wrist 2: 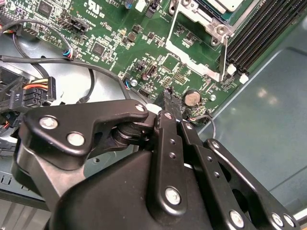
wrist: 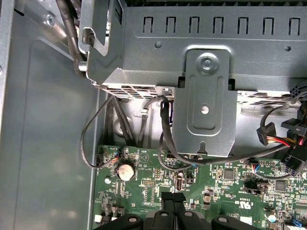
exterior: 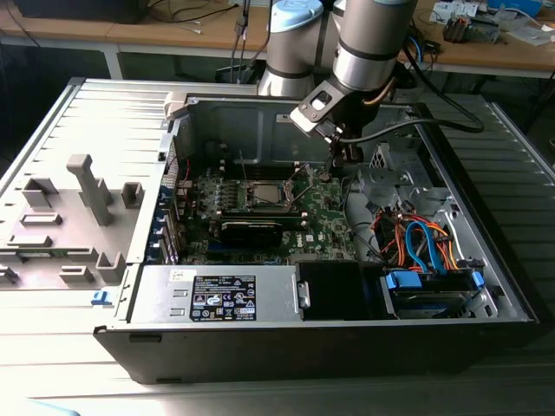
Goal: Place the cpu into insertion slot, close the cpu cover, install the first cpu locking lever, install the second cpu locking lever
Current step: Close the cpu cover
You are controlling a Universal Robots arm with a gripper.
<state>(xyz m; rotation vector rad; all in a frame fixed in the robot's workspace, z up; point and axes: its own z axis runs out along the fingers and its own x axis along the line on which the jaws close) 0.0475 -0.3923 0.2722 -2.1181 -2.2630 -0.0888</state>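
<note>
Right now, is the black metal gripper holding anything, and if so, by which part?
Nothing is held: the black metal gripper is shut, with nothing between its fingers, over the green circuit board.

We see green circuit board (wrist: 144,191), coin battery (wrist: 126,170) near its corner. Grey metal bracket (wrist: 205,115) overhangs board edge; black cables (wrist: 163,129) drop beside it. Our gripper (wrist: 173,197), fingertips together, over board.
</note>
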